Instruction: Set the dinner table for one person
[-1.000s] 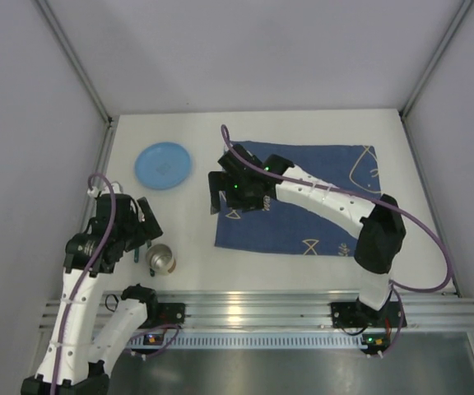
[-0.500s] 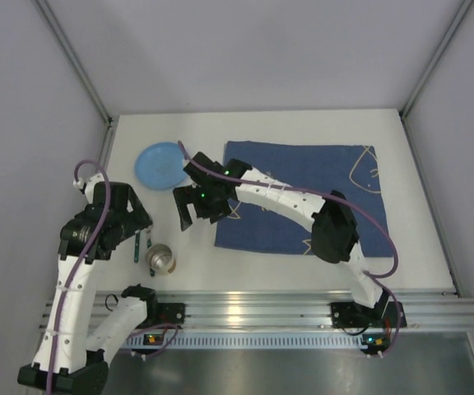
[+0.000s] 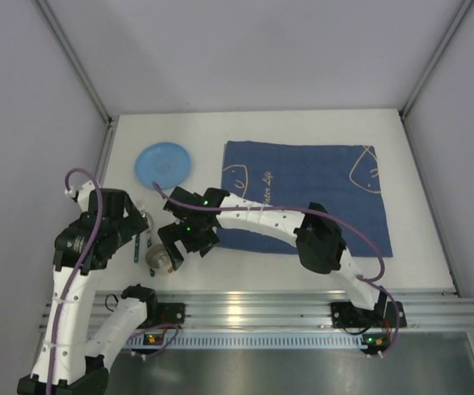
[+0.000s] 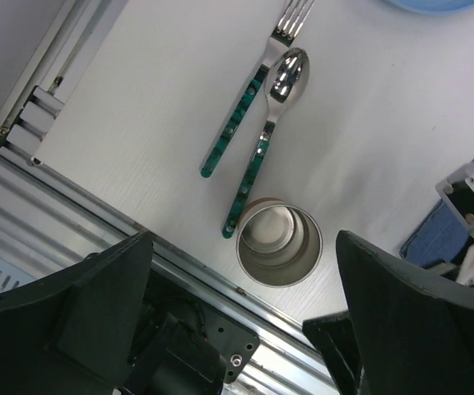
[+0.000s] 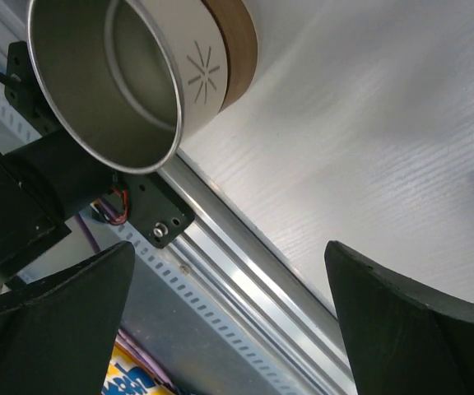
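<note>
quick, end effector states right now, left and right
Left end effector: open, holding nothing.
Right end effector: open, holding nothing; the round metal cup is not gripped.

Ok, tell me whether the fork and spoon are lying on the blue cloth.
No, the fork and spoon lie side by side on the bare white table.
</note>
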Available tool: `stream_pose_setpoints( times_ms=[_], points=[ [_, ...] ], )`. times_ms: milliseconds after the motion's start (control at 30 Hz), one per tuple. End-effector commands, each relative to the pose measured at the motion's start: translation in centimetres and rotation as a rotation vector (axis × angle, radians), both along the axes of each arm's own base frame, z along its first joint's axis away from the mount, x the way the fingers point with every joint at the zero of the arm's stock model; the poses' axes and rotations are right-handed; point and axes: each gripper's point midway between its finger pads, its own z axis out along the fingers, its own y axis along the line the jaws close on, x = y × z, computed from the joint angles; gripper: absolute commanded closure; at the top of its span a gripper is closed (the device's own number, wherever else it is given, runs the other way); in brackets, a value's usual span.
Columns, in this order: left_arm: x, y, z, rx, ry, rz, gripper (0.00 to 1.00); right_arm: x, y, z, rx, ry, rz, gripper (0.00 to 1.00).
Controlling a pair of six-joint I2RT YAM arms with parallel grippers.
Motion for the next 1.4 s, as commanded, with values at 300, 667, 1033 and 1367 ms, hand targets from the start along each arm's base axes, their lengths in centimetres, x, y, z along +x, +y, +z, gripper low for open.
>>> stream_pose_setpoints(
  times_ms=[300,667,1033,1367],
  points=[
    [-1.7,-1.2,0.3,-0.067,-0.037,-0.059,0.02,1.7,5.6,1.5,0.187,0.03,-0.06,0.01],
    [-2.2,-1.1,1.3,-0.064,-0.058,-0.08,0.02,4.7,6.1,-2.2,0.11,-0.05,-0.216,0.09],
    [-2.1,-1.4,1.7,-0.059,-0.073,-0.114,0.02,7.5,5.8,-1.6,0.074,-0.183,-0.263,0.88],
    [-0.8,-2.2,1.6,-0.056,-0.084,-0.191,0.02,18.1,-7.0,8.8,0.098,-0.367,-0.544,1.0]
  ],
)
